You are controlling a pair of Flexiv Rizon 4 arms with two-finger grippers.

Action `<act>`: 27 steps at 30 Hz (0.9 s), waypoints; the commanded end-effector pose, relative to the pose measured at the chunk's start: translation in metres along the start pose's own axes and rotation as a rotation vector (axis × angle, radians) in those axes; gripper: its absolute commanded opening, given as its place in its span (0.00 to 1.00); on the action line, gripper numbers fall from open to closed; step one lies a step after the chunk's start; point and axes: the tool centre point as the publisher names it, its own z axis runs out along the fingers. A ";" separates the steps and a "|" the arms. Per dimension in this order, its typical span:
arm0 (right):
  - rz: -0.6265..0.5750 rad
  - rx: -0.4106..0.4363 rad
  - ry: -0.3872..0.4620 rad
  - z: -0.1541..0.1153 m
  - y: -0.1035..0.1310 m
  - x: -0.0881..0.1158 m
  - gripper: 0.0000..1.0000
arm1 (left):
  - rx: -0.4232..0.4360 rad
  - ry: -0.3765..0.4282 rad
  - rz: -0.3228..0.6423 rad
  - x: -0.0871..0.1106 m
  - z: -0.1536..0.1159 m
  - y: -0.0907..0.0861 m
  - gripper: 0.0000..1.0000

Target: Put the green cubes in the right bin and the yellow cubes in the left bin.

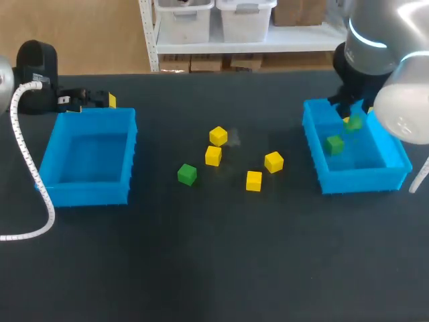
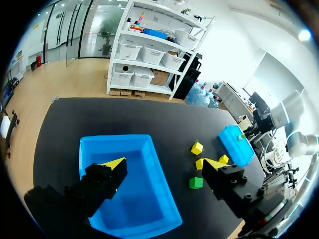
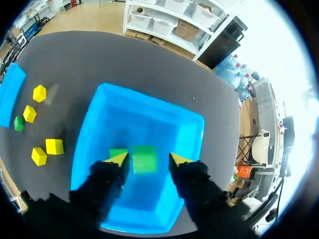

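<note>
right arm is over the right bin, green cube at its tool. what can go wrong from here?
1. The green cube sits between the right tool's open fingers over the right bin. As it drops, it may bounce off the other green cube inside.
2. The far yellow cube lies close to its neighbour, so a grasp on one may knock the other.

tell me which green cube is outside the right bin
The green cube sitting on the table between the bins, beside a yellow cube. The second green cube and third green cube are both over or in the right bin.
</note>
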 end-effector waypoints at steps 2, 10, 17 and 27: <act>-0.033 -0.004 -0.038 -0.011 0.007 -0.006 1.00 | 0.010 -0.006 0.002 0.001 0.000 0.002 1.00; -0.209 -0.025 -0.100 -0.039 0.041 -0.033 1.00 | 0.010 -0.006 0.002 0.001 0.000 0.002 1.00; -0.368 -0.029 -0.143 -0.058 0.080 -0.049 1.00 | 0.010 -0.006 0.002 0.001 0.000 0.002 1.00; -0.551 -0.059 -0.183 -0.074 0.141 -0.061 1.00 | 0.010 -0.006 0.002 0.001 0.000 0.002 1.00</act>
